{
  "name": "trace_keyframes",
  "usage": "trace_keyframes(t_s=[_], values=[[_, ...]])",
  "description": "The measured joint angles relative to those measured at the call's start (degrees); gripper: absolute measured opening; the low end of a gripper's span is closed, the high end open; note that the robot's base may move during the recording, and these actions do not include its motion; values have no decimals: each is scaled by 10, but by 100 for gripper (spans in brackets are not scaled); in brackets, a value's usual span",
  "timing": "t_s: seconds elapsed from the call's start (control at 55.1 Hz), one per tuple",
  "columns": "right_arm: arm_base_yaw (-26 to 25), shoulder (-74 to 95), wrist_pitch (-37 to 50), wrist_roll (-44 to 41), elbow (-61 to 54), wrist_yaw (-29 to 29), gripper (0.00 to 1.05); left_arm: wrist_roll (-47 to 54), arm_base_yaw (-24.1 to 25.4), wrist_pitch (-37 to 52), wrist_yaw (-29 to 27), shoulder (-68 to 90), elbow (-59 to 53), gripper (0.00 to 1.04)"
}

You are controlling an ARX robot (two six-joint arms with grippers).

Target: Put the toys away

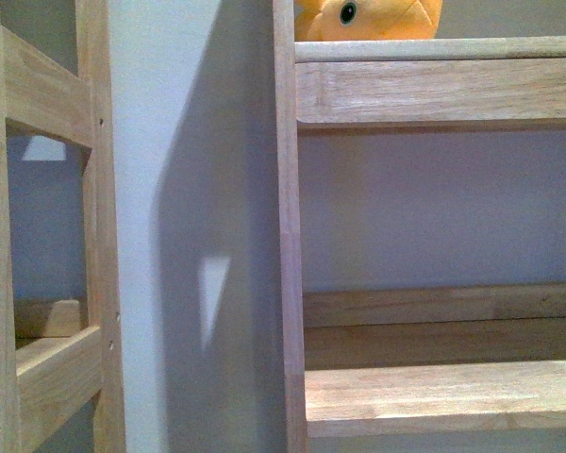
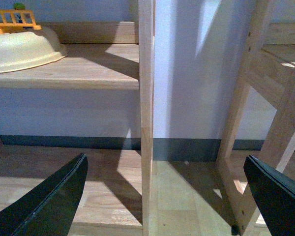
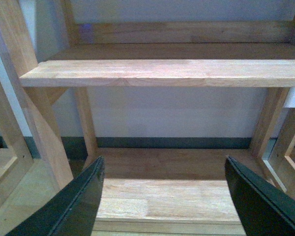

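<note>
Light is soft and fairly dim, with a bluish cast on the wall (image 1: 184,142). The wooden upright (image 1: 287,236) throws a broad dark shadow onto the wall beside it, broken by a small bright triangular patch. Wood grain looks slightly soft; both wrist views show mild noise, no glare.

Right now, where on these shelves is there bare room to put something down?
The lower shelf under the plush toy is bare, as is the board before the right gripper. The shelf beside the cream bowl is partly taken.
</note>
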State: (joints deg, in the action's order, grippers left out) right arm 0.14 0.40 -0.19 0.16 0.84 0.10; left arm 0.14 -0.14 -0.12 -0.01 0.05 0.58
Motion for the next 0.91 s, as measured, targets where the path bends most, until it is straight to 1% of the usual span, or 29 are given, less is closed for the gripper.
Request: trace_keyframes(t_s=[0.018, 0.073, 0.109, 0.182, 0.908], values=[[0, 0, 0, 0, 0, 0, 87, 0, 0, 0, 0, 0, 0, 98], [0, 0, 0, 0, 0, 0, 97, 0, 0, 0, 0, 0, 0, 98], [0, 0, 0, 0, 0, 0, 100, 0, 0, 0, 0, 0, 0, 98], [0, 0, 0, 0, 0, 0, 98, 0, 0, 0, 0, 0, 0, 98], [0, 0, 0, 0, 0, 0, 98, 0, 0, 0, 0, 0, 0, 98]])
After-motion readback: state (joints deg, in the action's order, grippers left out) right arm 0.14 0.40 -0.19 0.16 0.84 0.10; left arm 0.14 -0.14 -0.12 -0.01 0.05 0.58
